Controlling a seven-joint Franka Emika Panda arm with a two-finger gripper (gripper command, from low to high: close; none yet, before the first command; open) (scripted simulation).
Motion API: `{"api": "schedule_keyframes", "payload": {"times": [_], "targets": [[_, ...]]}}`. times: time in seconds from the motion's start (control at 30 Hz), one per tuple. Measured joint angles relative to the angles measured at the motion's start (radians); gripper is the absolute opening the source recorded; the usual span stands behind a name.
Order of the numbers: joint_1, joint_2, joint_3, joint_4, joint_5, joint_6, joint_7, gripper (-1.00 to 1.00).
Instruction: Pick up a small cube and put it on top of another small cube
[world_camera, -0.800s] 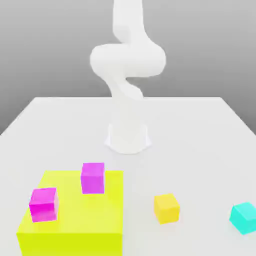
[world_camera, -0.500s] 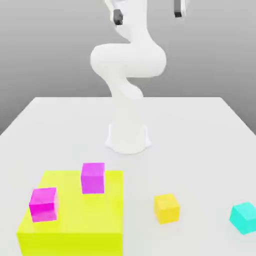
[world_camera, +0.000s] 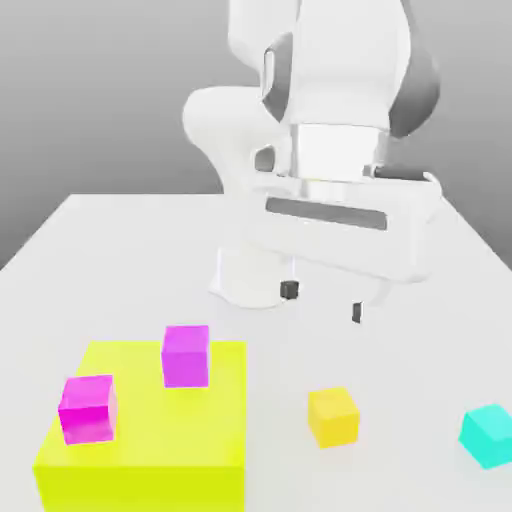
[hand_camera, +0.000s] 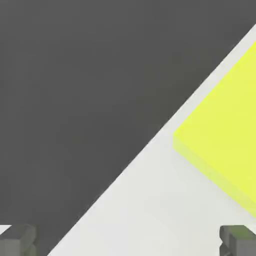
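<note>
Gripper (world_camera: 323, 301) wide open w/ nothing in it, above the table (world_camera: 400, 350); orange-yellow cube (world_camera: 333, 418) sits on the tabletop between yellow block (world_camera: 160, 410) & cyan cube (world_camera: 488, 436), so pick, carry & stack all left to do.

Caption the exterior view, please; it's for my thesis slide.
Panda gripper, jaws open, hovers above the table near an orange-yellow cube, two magenta cubes on a yellow block.

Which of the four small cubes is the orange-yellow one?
The one standing on the table between the big yellow block and the cyan cube: the orange-yellow cube. The others are cyan, magenta and purple.
</note>
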Motion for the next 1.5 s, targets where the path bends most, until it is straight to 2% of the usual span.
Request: {"api": "schedule_keyframes", "payload": {"times": [0.2, 0.37, 0.47, 0.63, 0.67, 0.87, 0.97, 1.17, 1.3, 1.5], "targets": [[-0.008, 0.142, 0.047, -0.076, -0.047, 0.084, 0.285, 0.0], [0.019, 0.261, 0.042, -0.13, -0.09, 0.157, 0.505, 0.0], [0.068, 0.345, -0.03, -0.118, -0.201, 0.215, 0.607, 0.0], [0.215, 0.485, -0.22, -0.085, -0.388, 0.316, 0.75, 0.0], [0.238, 0.505, -0.249, -0.08, -0.414, 0.332, 0.77, -1.0], [0.252, 0.515, -0.266, -0.077, -0.424, 0.342, 0.778, -1.0], [0.196, 0.465, -0.194, -0.089, -0.361, 0.304, 0.73, -1.0], [0.113, 0.297, -0.054, -0.13, -0.108, 0.187, 0.542, -1.0], [0.043, 0.167, -0.089, -0.122, -0.029, 0.05, 0.439, -1.0], [-0.028, -0.039, -0.213, -0.086, 0.038, -0.192, 0.292, -1.0]]}}
